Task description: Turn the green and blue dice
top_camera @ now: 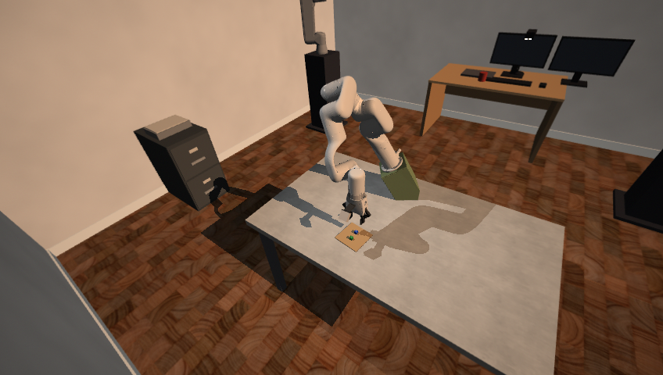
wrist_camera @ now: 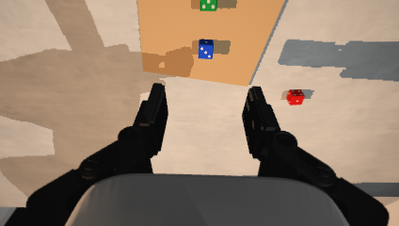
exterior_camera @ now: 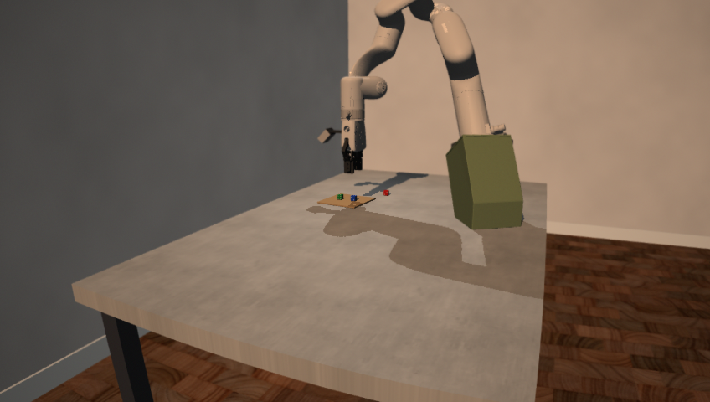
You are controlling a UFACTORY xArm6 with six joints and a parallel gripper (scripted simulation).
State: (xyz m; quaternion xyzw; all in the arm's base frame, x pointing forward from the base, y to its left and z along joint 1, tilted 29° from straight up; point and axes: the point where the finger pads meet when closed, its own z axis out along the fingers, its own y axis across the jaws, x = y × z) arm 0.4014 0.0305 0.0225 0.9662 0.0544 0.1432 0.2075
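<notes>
The tan mat (wrist_camera: 212, 38) lies flat on the table; it also shows in the top view (top_camera: 353, 237) and the exterior view (exterior_camera: 347, 201). The blue die (wrist_camera: 205, 49) lies flat on the mat with three pips on top. It also shows in the exterior view (exterior_camera: 352, 198). The green die (wrist_camera: 208, 5) lies on the mat farther off, cut by the frame's top edge. The red die (wrist_camera: 295, 97) lies on the bare table beside the mat. My gripper (wrist_camera: 205, 100) (exterior_camera: 352, 167) is open and empty, raised above the table just off the mat's near edge.
The arm's olive-green base block (exterior_camera: 485, 182) stands at the table's back right. A filing cabinet (top_camera: 184, 160) and a desk with monitors (top_camera: 502, 88) stand off the table.
</notes>
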